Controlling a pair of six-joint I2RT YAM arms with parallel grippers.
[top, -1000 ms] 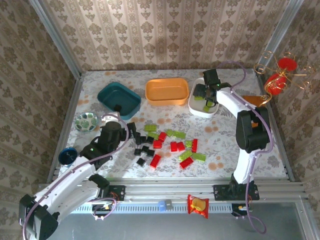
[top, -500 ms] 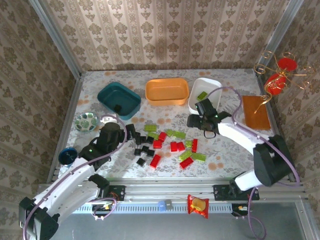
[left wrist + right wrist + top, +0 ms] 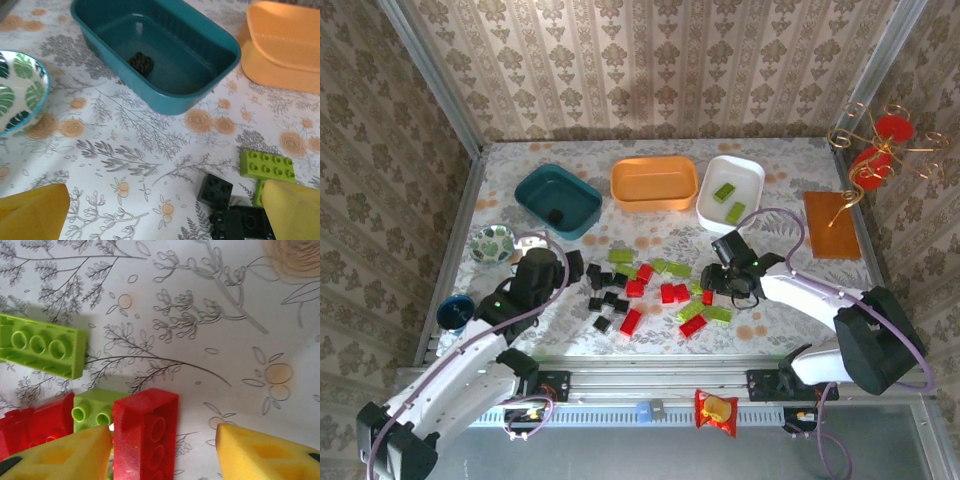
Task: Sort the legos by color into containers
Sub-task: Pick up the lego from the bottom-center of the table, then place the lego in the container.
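Left gripper [image 3: 162, 212]: yellow-padded fingers spread wide, gripping nothing, above the small black plastic bricks [image 3: 215, 190] at the left end of the pile.
Right gripper [image 3: 162, 455]: fingers apart, straddling an oblong red plastic brick [image 3: 145, 432]; one pad sits just beside it and the other stands clear, so it is not clamped.
Dark teal plastic tray [image 3: 525, 185]: at the back left of the flower-patterned table [image 3: 770, 320], holding a single black square brick [image 3: 141, 62].
Orange plastic tray [image 3: 654, 180]: back centre, between the other two trays.
White plastic tray [image 3: 750, 170]: back right, with two lime green oblong bricks [image 3: 724, 192] lying inside.
Loose bricks [image 3: 640, 290]: black, red and lime green, scattered on the table between the two grippers, in front of the trays.
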